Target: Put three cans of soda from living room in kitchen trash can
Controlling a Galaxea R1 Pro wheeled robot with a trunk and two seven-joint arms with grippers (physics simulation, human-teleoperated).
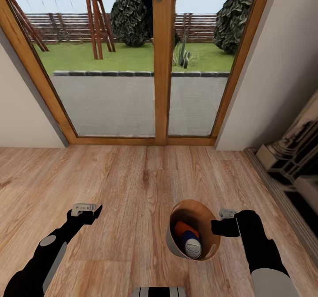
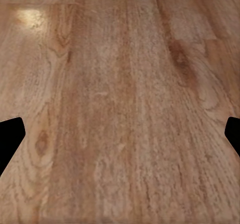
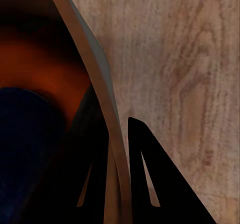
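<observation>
The tash can [image 1: 174, 239] is a pale tapered bin with a brown inside, held off the wood floor and tilted toward me. Inside it lie an orange can of soda [image 1: 181, 229] and a dark blue can of soda [image 1: 192, 244] with a pale top. My right gripper [image 1: 216, 227] is shut on the bin's right rim; the right wrist view shows the rim wall [image 3: 95, 74] pinched between the dark fingers [image 3: 150, 174], with the orange can [image 3: 45, 69] and blue can [image 3: 25, 134] blurred inside. My left gripper [image 1: 90, 209] hangs open over bare floor, its fingertips [image 2: 10, 139] wide apart.
Wood-framed glass doors [image 1: 163, 67] stand straight ahead, with pale walls on either side. A pale fireplace surround [image 1: 296, 155] runs along the right edge. Wood-plank floor [image 1: 132, 177] stretches open between me and the doors.
</observation>
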